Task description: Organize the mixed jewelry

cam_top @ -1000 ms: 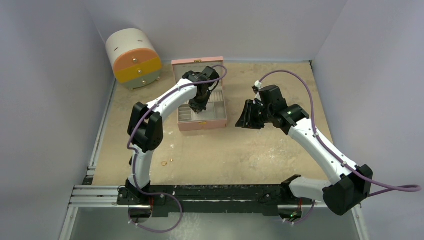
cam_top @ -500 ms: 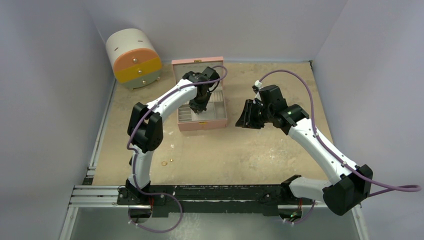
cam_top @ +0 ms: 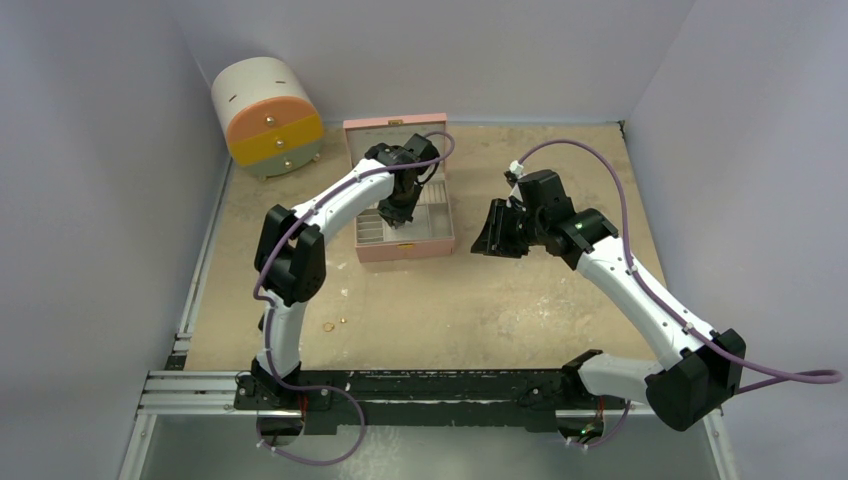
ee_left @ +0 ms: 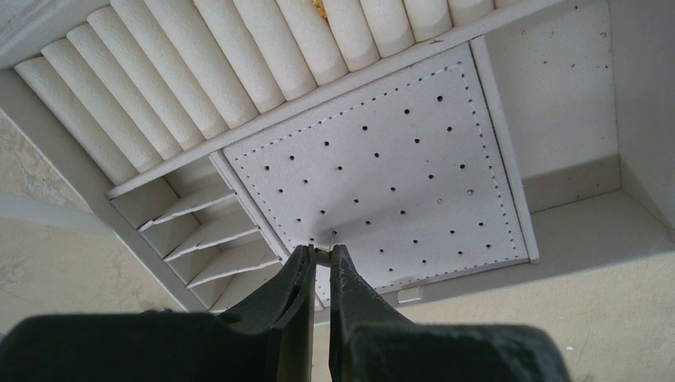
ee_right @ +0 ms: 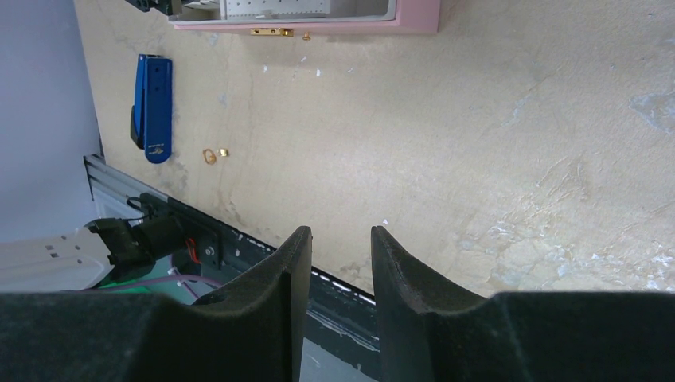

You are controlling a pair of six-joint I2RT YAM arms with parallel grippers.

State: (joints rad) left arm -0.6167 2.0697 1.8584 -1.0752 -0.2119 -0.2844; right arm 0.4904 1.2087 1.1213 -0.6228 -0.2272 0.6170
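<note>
My left gripper is inside the open pink box. It is shut on a tiny pale stud, whose pin touches the white perforated pad near its front left corner. In the top view, the left gripper is over the box's middle. A small gold piece sits among the ring rolls. A gold ring and a gold stud lie on the table near the left arm's base. They also show in the right wrist view: the ring and the stud. My right gripper is open and empty, right of the box.
A blue-handled tool lies near the loose ring. A gold bit lies by the box's latch. A round cabinet with orange and yellow drawers stands at the back left. Side slots lie left of the pad.
</note>
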